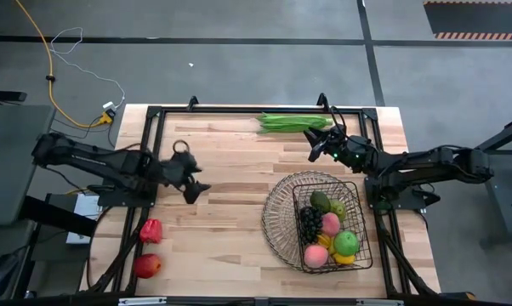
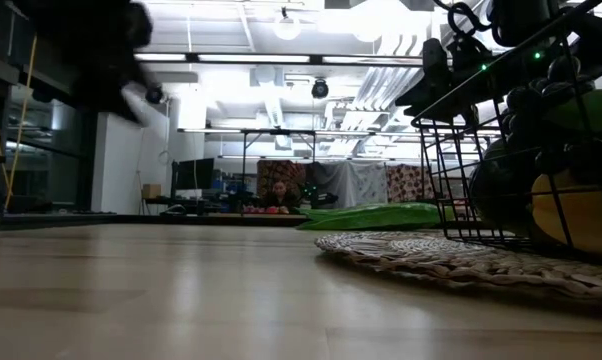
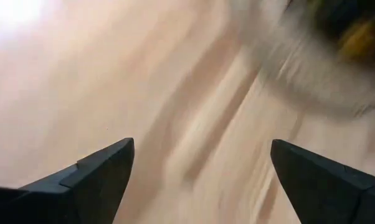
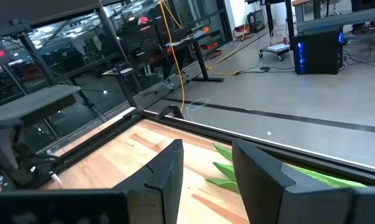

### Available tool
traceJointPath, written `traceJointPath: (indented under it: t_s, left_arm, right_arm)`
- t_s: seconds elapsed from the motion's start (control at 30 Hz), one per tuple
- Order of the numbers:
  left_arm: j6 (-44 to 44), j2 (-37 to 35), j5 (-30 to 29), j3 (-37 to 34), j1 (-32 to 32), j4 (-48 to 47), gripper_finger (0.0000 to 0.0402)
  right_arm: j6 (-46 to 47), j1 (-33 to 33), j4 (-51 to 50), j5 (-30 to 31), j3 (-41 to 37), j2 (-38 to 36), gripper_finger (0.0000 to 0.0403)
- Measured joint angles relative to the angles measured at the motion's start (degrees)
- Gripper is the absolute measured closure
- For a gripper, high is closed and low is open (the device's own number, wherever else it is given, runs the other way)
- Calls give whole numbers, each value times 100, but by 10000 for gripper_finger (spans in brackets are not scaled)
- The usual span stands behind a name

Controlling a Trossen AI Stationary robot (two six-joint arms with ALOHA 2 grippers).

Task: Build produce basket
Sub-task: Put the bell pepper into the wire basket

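Red toy apple (image 1: 147, 266) and red pepper (image 1: 151, 230) sit near-left; long green corn in its husk far; dark wire basket (image 1: 279, 223) right. Empty left gripper (image 1: 196, 188), jaws spread, and right gripper (image 1: 314, 145), jaws apart, are clear of the basket's rim.

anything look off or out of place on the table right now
Nothing is spilled or damaged. Three items sit outside the basket: the corn in its husk at the far edge, and the red pepper and red apple near the left corner.
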Motion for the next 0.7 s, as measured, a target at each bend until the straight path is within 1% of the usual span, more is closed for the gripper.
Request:
traceJointPath:
  t_s: [0.13,0.2,0.27,0.33,0.5,0.57,0.7]
  left_arm:
    - [-1512,550,571,518,-668,-1918,35]
    - [-2260,793,868,658,-1063,-2664,35]
    - [-3019,990,1161,742,-1477,-3139,35]
    - [-3675,1127,1482,757,-1904,-3368,35]
    - [-5053,1386,2046,761,-2822,-3350,35]
    - [-5521,1483,2178,761,-3136,-3347,35]
    - [-6321,1659,2228,761,-3672,-3340,35]
  right_arm:
    - [0,0,2,13,0,0,274]
    - [0,0,2,13,0,0,274]
    - [0,0,2,13,0,0,274]
    - [0,0,1,12,0,0,274]
    - [0,0,-39,11,0,0,274]
    - [0,0,-44,11,0,0,274]
    - [0,0,-46,11,0,0,274]
